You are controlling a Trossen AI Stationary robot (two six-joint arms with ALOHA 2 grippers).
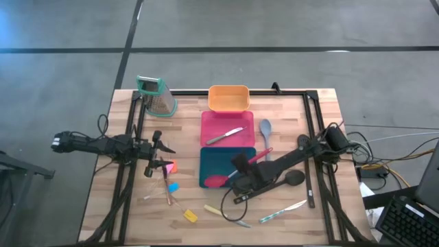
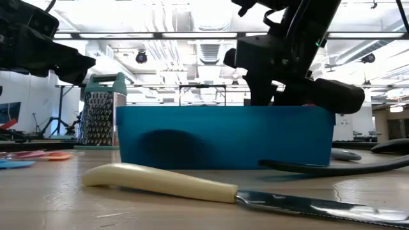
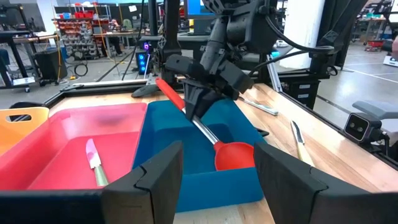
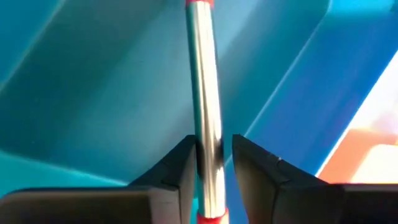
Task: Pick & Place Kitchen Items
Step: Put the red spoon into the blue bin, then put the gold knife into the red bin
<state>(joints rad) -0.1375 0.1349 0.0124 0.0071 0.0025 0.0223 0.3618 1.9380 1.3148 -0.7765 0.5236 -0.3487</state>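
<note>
hidden: red spoon (image 2: pixel 311 103) behind teal tray (image 2: pixel 223 137) | cut off: knife (image 2: pixel 255 195) blade tip

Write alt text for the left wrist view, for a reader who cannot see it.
The right gripper hangs over the teal tray, its jaws around the red spoon, whose bowl lies in the tray. Beside it, a pink tray holds a small knife.
</note>
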